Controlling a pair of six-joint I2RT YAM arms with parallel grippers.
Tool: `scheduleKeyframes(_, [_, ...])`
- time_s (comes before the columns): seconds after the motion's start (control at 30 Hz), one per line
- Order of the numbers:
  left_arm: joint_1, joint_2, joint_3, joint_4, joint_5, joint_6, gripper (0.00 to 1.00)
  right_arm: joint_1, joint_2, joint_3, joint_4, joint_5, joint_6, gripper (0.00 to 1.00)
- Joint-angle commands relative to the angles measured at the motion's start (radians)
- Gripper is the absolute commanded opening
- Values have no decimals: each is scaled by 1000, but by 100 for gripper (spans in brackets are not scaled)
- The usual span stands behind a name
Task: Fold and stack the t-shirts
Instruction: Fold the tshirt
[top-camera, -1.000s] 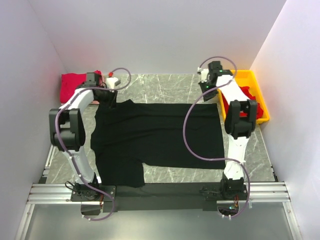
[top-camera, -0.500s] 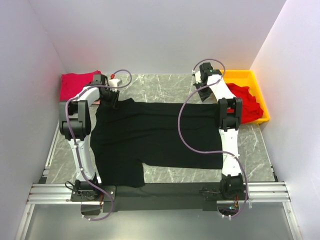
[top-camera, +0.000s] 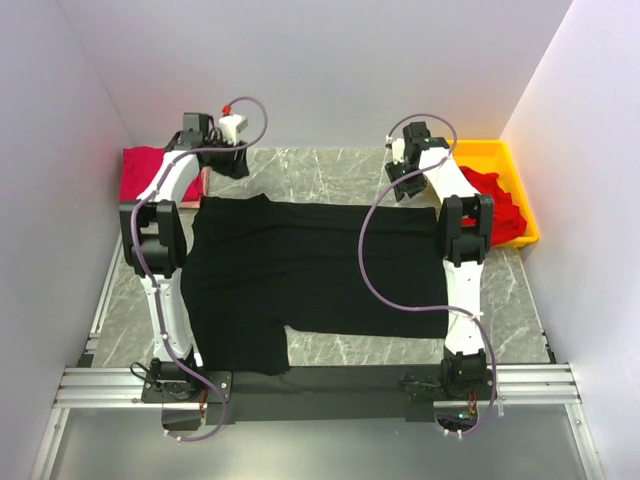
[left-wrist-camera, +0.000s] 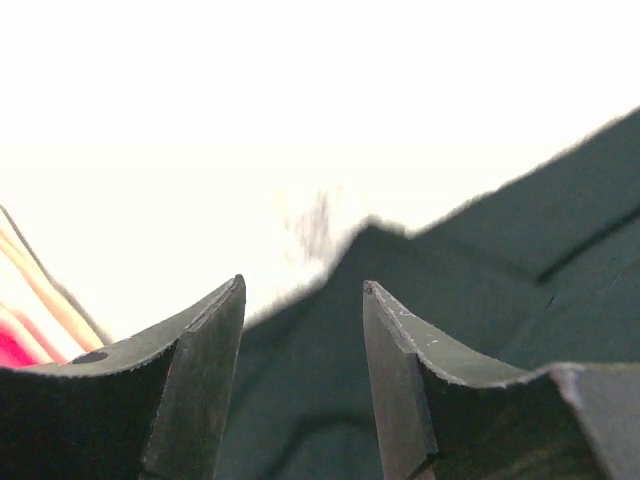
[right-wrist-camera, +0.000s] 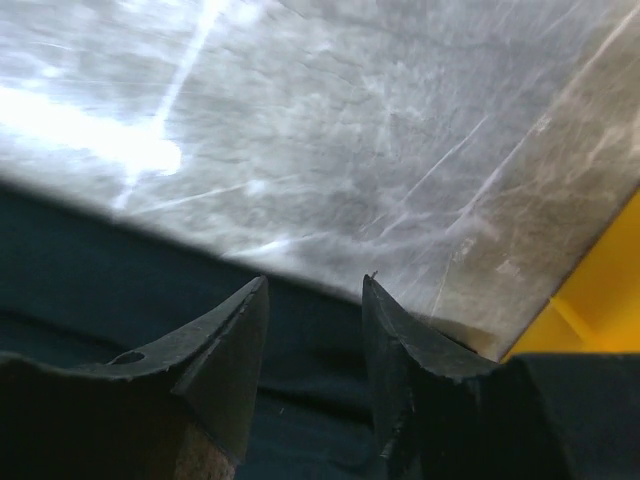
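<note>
A black t-shirt (top-camera: 310, 270) lies spread flat across the middle of the table. My left gripper (top-camera: 231, 161) hangs just beyond its far left corner, open, with only black cloth (left-wrist-camera: 480, 270) showing below the gap between the fingertips (left-wrist-camera: 302, 285). My right gripper (top-camera: 399, 186) hovers at the shirt's far right edge, also open and holding nothing (right-wrist-camera: 316, 280); the cloth's edge (right-wrist-camera: 120, 270) runs beneath it. One red t-shirt (top-camera: 148, 168) lies at the far left. Another red t-shirt (top-camera: 497, 203) is bunched in the yellow tray.
The yellow tray (top-camera: 478, 152) stands at the far right against the wall, its corner visible in the right wrist view (right-wrist-camera: 600, 300). White walls close in three sides. Grey marble tabletop (top-camera: 320, 175) shows behind the black shirt.
Both grippers have opened and let go of the black shirt's far edge. The left one has lifted and drawn back toward the rear wall; the shirt now lies flat.
</note>
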Motion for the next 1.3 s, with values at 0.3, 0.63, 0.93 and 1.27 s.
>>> scheduleKeyframes(0.3, [-58,167,125,38,118,-19,66,-33,-158,13,-32,-72,35,49])
scheduleKeyframes(0.63, [-75,198,69,11,85,-30,62,-52,-151,5,-40,-72,33,49])
scheduleKeyframes(0.93, [-84,166,46,17,157,-42,31,-61,-144,2,-37,-64,18,48])
scheduleKeyframes(1.27, [-87,-4,-49,129,138,-81,1,-64,-156,-21,-33,-75,19,47])
